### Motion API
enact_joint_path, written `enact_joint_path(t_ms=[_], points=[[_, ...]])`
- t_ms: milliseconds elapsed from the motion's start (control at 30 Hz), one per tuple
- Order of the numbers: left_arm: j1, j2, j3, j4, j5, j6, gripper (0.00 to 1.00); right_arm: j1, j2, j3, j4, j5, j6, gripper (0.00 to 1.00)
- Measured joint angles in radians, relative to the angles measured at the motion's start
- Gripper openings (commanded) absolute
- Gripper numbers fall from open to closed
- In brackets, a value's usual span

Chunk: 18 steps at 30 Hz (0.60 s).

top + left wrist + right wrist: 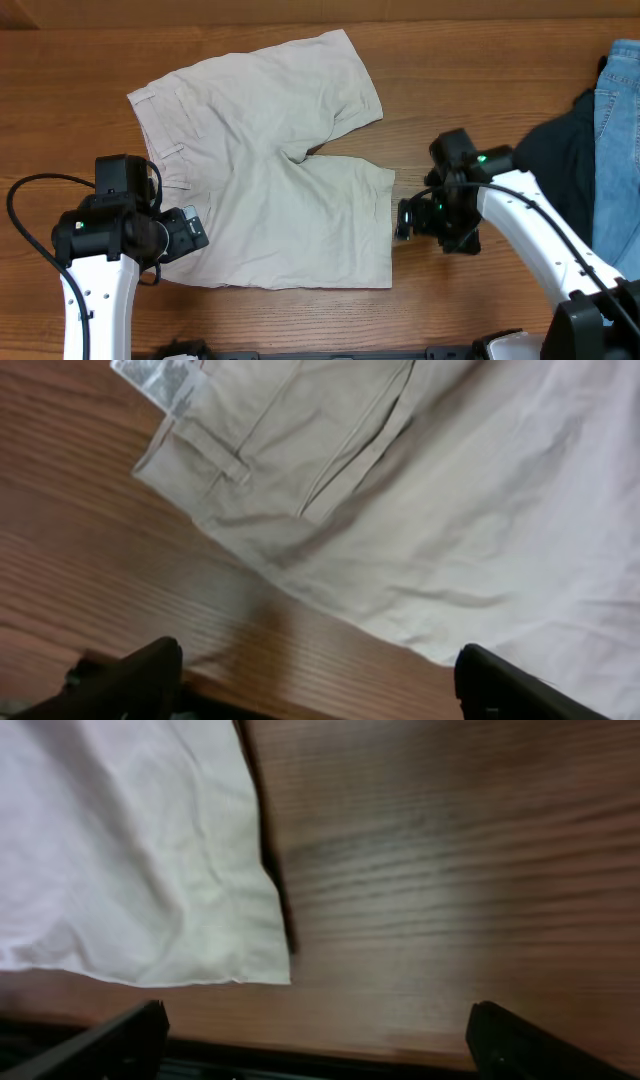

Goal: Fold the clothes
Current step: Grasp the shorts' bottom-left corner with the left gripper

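Overhead: beige shorts (pixel 265 170) lie flat on the table (pixel 480 60), centre-left. Waistband to the left, 2 legs pointing right, lightly wrinkled.
Left wrist: white tag (pixel 160 380) at waistband, print unreadable. Left gripper (pixel 318 670) fingers spread, holding nothing.
Right wrist: right gripper (pixel 318 1020) fingers spread wide, just beside the leg hem corner.

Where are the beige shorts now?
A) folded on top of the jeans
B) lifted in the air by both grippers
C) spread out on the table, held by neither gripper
C: the shorts lie spread out on the table, and the left gripper and right gripper are open, holding nothing.
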Motion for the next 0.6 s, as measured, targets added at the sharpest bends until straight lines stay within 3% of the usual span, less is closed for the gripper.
enact_joint_path(t_ms=[100, 167, 300, 400, 433, 600], points=[[0.000, 0.005, -0.017, 0.037, 0.004, -0.002, 0.89, 0.000, 0.000, -0.121, 0.070, -0.047, -0.026, 0.98], [0.000, 0.025, -0.044, 0.039, 0.010, -0.002, 0.82, 0.000, 0.000, -0.165, 0.126, -0.107, -0.062, 0.98], [0.000, 0.113, -0.087, 0.069, 0.042, -0.064, 0.79, 0.000, 0.000, -0.171, 0.157, -0.171, -0.097, 0.98], [0.000, 0.150, -0.103, 0.102, 0.042, -0.162, 0.89, 0.000, 0.000, -0.171, 0.159, -0.228, -0.122, 1.00], [0.004, 0.150, -0.104, 0.104, 0.024, -0.196, 0.97, 0.000, 0.000, -0.171, 0.162, -0.250, -0.136, 1.00], [0.132, 0.149, -0.106, 0.069, -0.030, -0.227, 1.00, 0.008, 0.000, -0.171, 0.167, -0.286, -0.152, 1.00]])
